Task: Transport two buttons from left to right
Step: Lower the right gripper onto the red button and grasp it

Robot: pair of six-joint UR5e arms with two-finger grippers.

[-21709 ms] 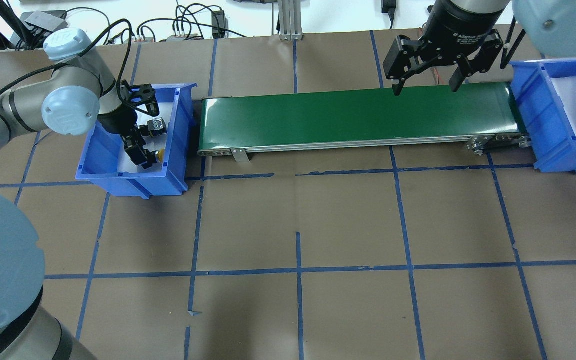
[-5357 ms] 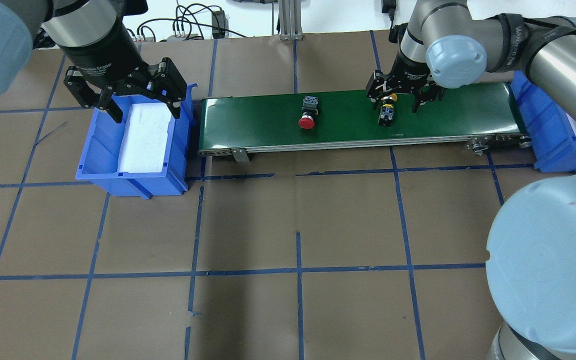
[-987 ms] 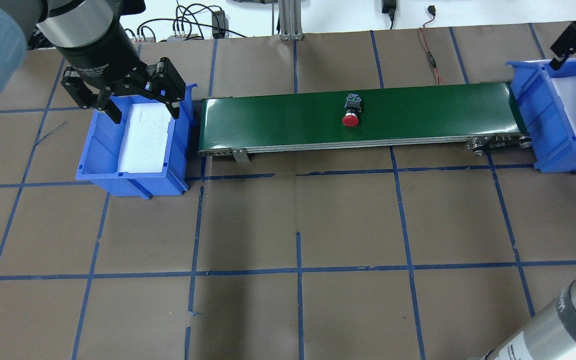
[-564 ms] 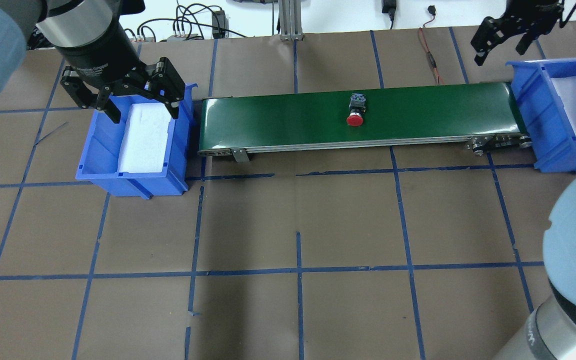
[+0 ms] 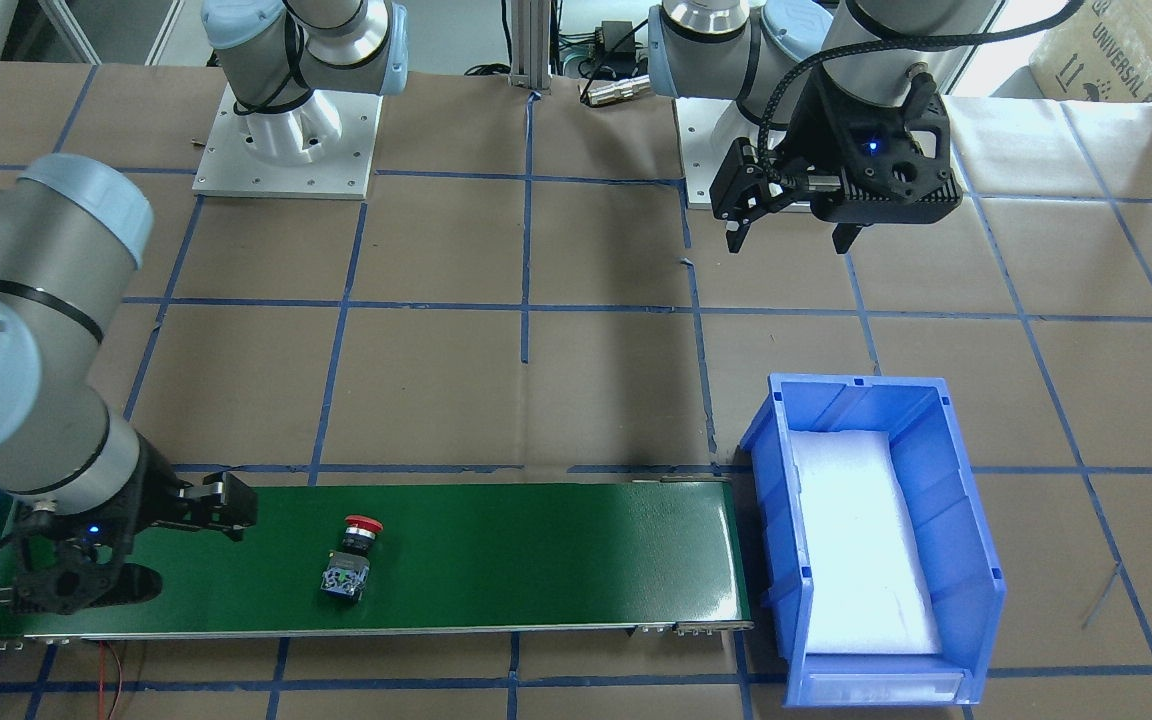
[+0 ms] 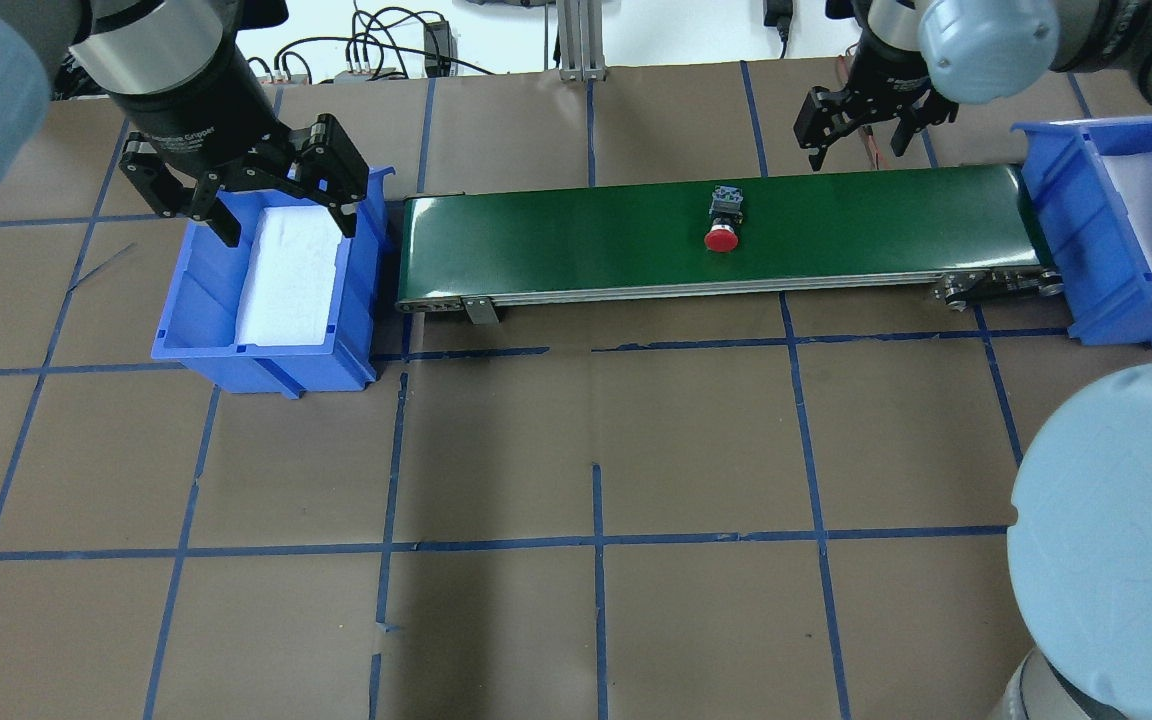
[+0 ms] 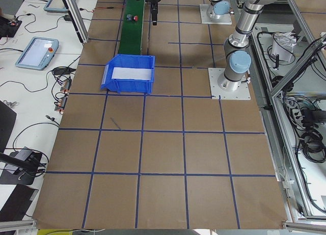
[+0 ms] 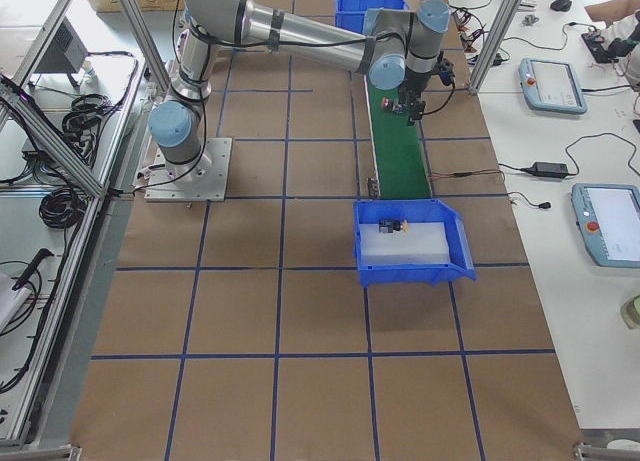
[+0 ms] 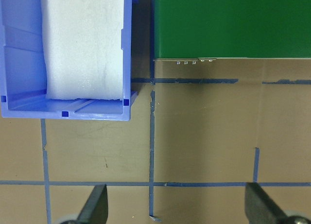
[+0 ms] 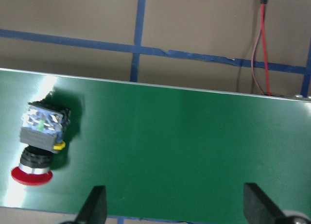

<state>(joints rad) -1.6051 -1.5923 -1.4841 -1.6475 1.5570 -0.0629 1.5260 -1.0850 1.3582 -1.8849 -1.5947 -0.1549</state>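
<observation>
The red button (image 6: 723, 222) lies on its side on the green conveyor belt (image 6: 556, 240), right of the middle; it also shows in the front view (image 5: 354, 560) and at the left of the right wrist view (image 10: 39, 144). My right gripper (image 6: 858, 150) is open and empty, above the belt's far edge, to the right of the red button. The yellow button (image 8: 392, 226) lies on the white foam in the right blue bin (image 6: 1066, 230). My left gripper (image 6: 288, 225) is open and empty, high above the table in front of the left blue bin (image 6: 266, 350).
The left bin holds only white foam (image 9: 82, 44). A red cable (image 10: 260, 44) lies on the table behind the belt's right part. Blue tape lines grid the brown table cover. The right arm's elbow (image 6: 1116, 530) fills the lower right of the overhead view.
The right gripper has swung left from over the right bin to the belt's far edge, empty. The red button has travelled right along the belt. The left gripper has risen out of the left bin.
</observation>
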